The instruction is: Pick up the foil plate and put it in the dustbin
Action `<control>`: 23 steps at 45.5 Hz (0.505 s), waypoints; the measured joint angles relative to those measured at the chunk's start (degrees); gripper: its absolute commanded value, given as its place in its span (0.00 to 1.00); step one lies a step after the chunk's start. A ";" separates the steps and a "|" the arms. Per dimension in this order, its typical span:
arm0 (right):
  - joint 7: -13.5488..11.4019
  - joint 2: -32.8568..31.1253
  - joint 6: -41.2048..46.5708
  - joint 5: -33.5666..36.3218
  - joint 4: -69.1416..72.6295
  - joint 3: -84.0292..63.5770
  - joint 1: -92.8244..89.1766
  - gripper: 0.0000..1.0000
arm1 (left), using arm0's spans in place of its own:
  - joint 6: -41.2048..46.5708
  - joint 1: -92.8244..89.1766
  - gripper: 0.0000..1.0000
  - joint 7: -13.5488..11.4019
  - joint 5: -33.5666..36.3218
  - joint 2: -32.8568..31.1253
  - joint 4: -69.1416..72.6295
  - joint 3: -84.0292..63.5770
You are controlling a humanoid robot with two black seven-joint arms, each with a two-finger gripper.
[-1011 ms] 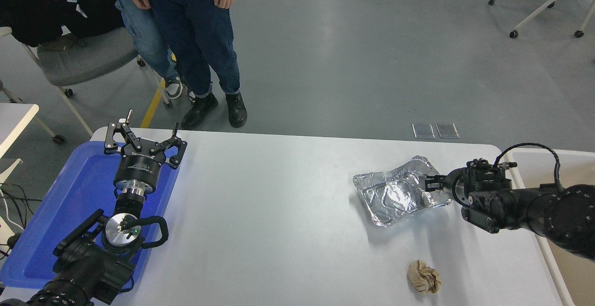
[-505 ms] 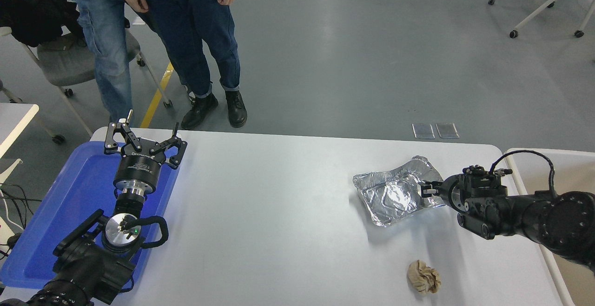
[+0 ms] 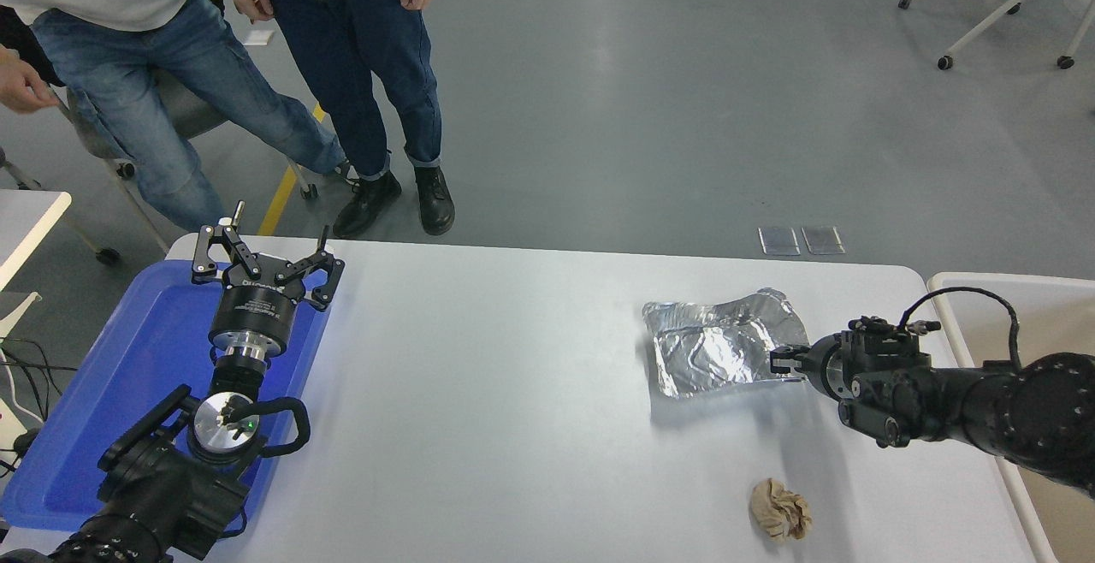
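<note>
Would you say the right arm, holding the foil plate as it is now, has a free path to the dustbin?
Probably yes. The right gripper is shut on the near-right edge of the foil plate, and the dustbin sits open just off the table's right end. Nothing stands between them; the crumpled brown paper ball lies nearer the camera.

Foil plate (image 3: 714, 345): crinkled aluminium, bright mirror glints, creased all over. Table (image 3: 513, 392): smooth matt white top, soft sheen. Paper ball (image 3: 779, 508): brown, crumpled, dull. Blue tray (image 3: 128, 358): glossy plastic. Left gripper (image 3: 265, 265): matt black metal, polished silver wrist ring. Dustbin (image 3: 1009, 282): smooth cream rim, plastic-looking.
</note>
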 measured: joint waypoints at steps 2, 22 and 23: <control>0.03 -0.41 0.01 0.14 0.57 0.22 0.24 0.00 | 0.00 0.00 1.00 0.00 0.00 0.00 0.00 0.00; -0.06 -10.48 0.29 0.69 15.65 0.40 9.57 0.00 | 0.00 -0.01 1.00 0.02 0.01 0.00 0.00 0.02; -0.08 -11.23 0.29 0.66 16.79 0.17 10.40 0.00 | 0.00 -0.01 1.00 0.02 0.01 0.01 -0.01 0.02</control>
